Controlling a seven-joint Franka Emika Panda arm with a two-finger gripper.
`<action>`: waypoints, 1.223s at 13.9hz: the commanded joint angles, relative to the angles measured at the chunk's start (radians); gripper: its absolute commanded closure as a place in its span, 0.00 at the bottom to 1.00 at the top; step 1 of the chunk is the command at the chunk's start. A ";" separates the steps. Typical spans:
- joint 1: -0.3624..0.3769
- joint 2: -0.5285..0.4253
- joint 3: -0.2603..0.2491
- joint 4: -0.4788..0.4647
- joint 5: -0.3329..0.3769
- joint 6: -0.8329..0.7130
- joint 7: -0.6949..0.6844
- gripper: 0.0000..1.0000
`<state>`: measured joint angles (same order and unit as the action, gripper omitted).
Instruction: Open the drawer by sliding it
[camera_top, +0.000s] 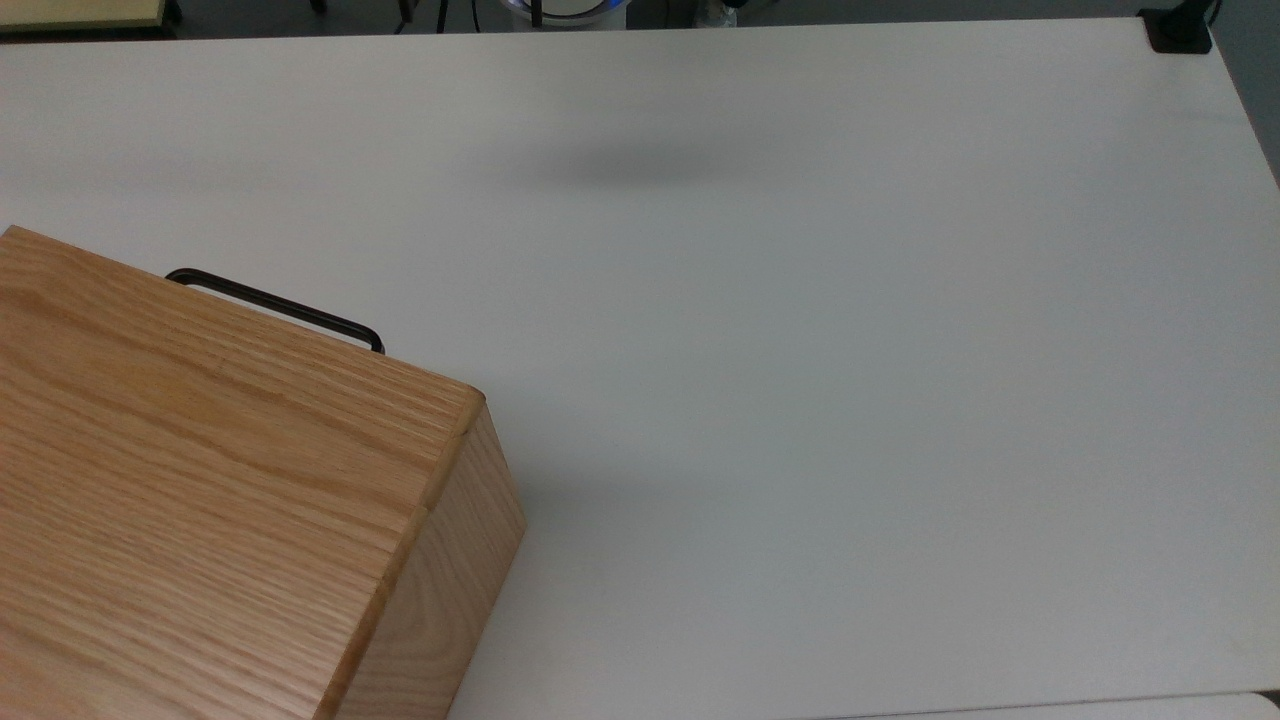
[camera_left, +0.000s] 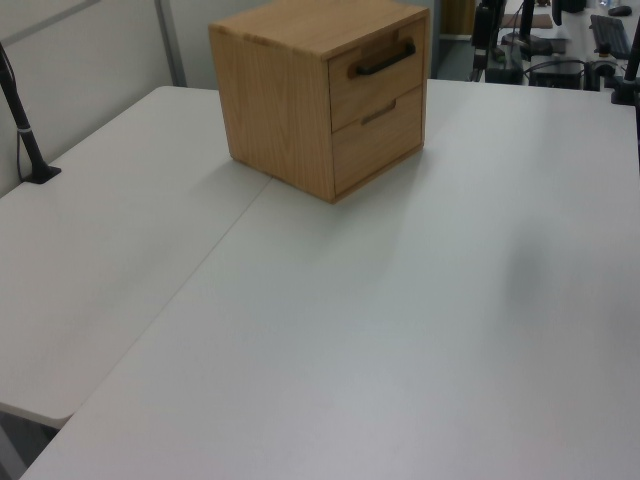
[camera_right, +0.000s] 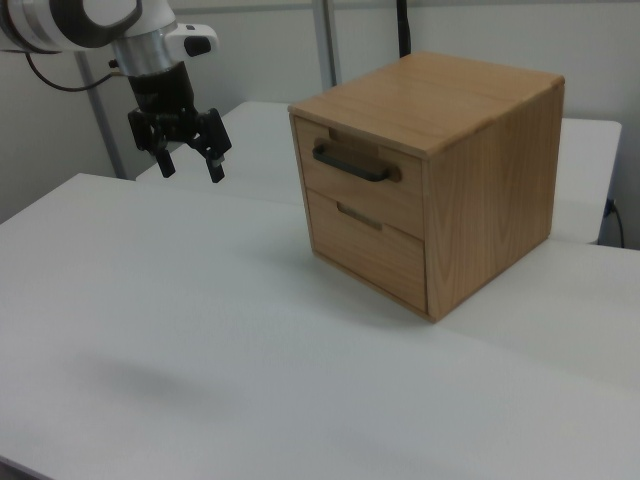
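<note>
An oak cabinet box (camera_right: 450, 130) stands on the white table (camera_right: 200, 330). Its upper drawer (camera_right: 345, 185) sits flush in the box, with a thin black bar handle (camera_right: 350, 165) across its front. In the left view the same drawer (camera_left: 375, 85) and handle (camera_left: 385, 60) face the left view's right. From the top view, the handle (camera_top: 275, 305) pokes out past the box's top edge. My gripper (camera_right: 190, 168) hangs in the air well off to the right view's left of the drawer, above the table, open and holding nothing.
A lower drawer (camera_right: 370, 250) with a small notch sits under the upper one. A black clamp post (camera_left: 25, 130) stands at the table's edge in the left view, and a black clamp (camera_top: 1180, 30) sits at the top view's far right corner.
</note>
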<state>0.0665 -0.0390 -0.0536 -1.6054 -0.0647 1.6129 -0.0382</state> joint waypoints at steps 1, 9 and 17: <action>0.004 -0.018 -0.005 -0.027 0.016 0.009 -0.028 0.00; 0.003 -0.015 -0.005 -0.027 0.017 0.010 -0.023 0.00; -0.036 0.010 -0.012 -0.022 0.034 0.045 0.071 0.00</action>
<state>0.0355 -0.0329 -0.0589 -1.6131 -0.0590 1.6182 -0.0379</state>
